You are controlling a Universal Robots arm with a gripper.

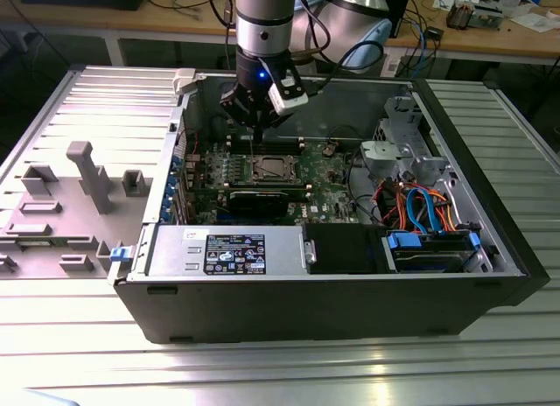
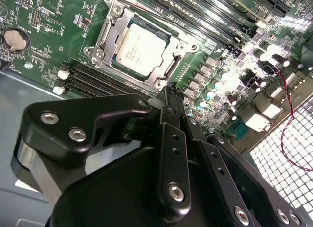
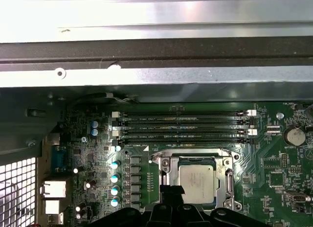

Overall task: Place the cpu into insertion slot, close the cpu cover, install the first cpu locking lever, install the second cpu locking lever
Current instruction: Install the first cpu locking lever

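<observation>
Aluminium tubing of the arm (image 1: 262,21) drops straight down from the top of the exterior view into an open computer case (image 1: 306,292), its wrist upright over the far part of the green circuit board (image 1: 328,183). We see the black jaws pointing down at the board. Their slim tips are pressed together with nothing between them, and they hang just beside the socket rather than on it (both wrist views look past the matte, bolted linkages to those tips).

The cpu (image 2: 138,47) sits in the insertion slot (image 3: 195,161). It is a flat square with a dull silver-grey lid and rounded corners. The cpu cover (image 2: 108,37), a thin stamped frame of bright metal with a square window, lies down around the chip's edges. We cannot tell whether the locking levers are latched.

Beside the socket run long, narrow black memory slots (image 3: 183,125), and a shiny round coin battery (image 2: 13,38) sits farther off on the board. A smooth silver power supply box (image 1: 227,248) fills the case's near corner. The case rests on a ribbed metal desk (image 1: 280,371), and a grey moulded panel (image 1: 70,187) lies at the exterior view's left.
</observation>
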